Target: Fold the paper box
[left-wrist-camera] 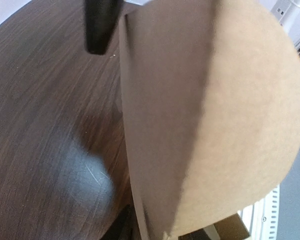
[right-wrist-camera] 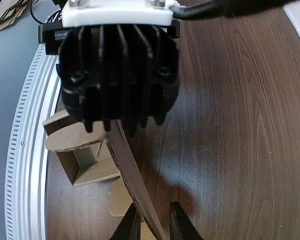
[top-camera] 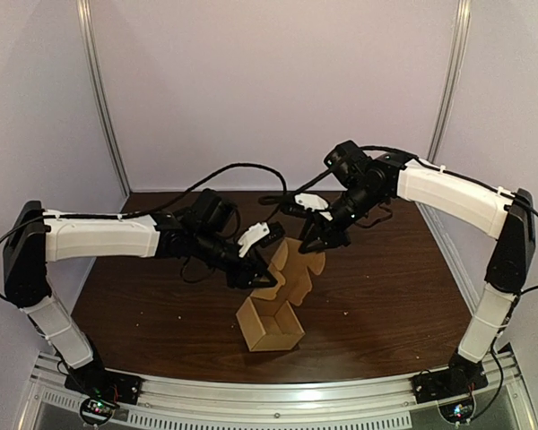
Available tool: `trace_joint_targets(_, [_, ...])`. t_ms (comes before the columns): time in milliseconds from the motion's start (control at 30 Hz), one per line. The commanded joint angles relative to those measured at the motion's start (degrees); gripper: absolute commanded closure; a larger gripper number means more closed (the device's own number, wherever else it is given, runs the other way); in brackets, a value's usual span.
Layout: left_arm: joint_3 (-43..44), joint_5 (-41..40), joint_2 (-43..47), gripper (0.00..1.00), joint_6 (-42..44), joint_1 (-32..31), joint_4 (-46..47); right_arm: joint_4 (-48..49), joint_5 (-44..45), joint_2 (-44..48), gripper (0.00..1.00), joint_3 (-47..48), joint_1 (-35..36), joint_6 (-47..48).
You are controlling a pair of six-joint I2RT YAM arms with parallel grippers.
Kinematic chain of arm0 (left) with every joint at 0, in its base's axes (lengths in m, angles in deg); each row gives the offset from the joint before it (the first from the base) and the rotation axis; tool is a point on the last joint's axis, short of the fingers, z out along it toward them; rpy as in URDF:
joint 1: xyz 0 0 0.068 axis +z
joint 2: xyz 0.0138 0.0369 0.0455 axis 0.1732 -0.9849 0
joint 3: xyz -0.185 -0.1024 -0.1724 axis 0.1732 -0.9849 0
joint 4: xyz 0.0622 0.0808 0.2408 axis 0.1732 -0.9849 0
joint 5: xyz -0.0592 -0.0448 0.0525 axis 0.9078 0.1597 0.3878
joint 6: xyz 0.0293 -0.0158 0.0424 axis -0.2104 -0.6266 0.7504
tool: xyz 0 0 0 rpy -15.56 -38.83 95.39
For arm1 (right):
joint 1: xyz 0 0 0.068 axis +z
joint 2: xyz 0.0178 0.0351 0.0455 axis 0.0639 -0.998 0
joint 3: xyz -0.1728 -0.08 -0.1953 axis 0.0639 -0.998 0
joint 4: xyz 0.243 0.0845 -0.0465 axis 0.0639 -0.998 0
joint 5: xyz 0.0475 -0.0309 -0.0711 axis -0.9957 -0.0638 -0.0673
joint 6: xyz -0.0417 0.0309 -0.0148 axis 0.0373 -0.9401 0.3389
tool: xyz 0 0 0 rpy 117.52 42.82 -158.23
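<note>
The brown paper box [top-camera: 271, 327] stands at the table's middle, its square tube open upward and its flaps [top-camera: 298, 267] rising behind. My left gripper [top-camera: 258, 276] is shut on a flap at the left; in the left wrist view that rounded flap [left-wrist-camera: 215, 125] fills the frame, with one of my own fingers [left-wrist-camera: 121, 227] dark beside its edge. My right gripper [top-camera: 318, 242] reaches the flaps from the right. In the right wrist view, a thin panel edge [right-wrist-camera: 135, 180] runs between the right gripper's [right-wrist-camera: 157, 227] fingers, touching the left one, with a gap to the other. The open tube [right-wrist-camera: 85, 165] lies beyond.
A ribbed metal rail [top-camera: 278, 394] runs along the near table edge, also visible as the rail [right-wrist-camera: 25, 150] in the right wrist view. Dark wood table [top-camera: 386, 305] surrounds the box. White walls close the back and sides. Cardboard scraps [right-wrist-camera: 5, 12] lie off the table.
</note>
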Motion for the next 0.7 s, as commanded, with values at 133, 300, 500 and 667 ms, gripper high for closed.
trace_joint_targets(133, [-5.4, -9.7, 2.5, 0.15, -4.0, -0.3, 11.8, -8.3, 1.7, -3.5, 1.0, 7.5, 0.8, 1.9])
trace_joint_targets(300, [-9.5, -20.2, 9.2, 0.03, -12.3, 0.0, 14.5, -16.2, 9.2, -5.1, 1.0, 14.0, 0.7, 6.4])
trace_joint_targets(500, [-14.2, -40.2, 21.6, 0.03, -13.0, 0.2, 3.9, -20.4, 20.0, -4.9, 1.0, 19.1, 0.8, 8.1])
trace_joint_targets(667, [-24.0, -52.9, 28.5, 0.03, -16.0, 0.6, 12.3, -17.4, 29.9, -4.7, 1.0, 19.3, 2.6, 7.8])
